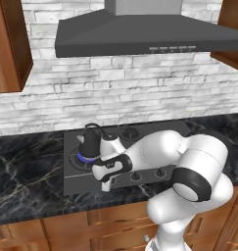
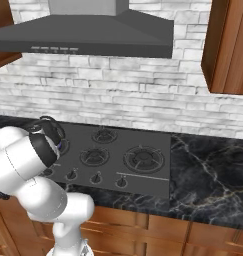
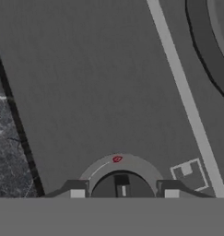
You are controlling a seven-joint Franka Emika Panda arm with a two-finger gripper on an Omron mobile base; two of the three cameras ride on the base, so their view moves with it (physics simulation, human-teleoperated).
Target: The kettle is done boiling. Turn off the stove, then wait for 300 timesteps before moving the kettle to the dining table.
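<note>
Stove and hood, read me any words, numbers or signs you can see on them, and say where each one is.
No readable words or numbers.
Stove: small red mark above a knob, too blurred to read.
Stove: white square outline beside that knob, no text.
Hood: row of small buttons, too small to read.

Both base views look forward and down from behind the arm, left and right, sharing the stove. The hand view faces its knob, very near.

White brick wall, wooden cabinets
</note>
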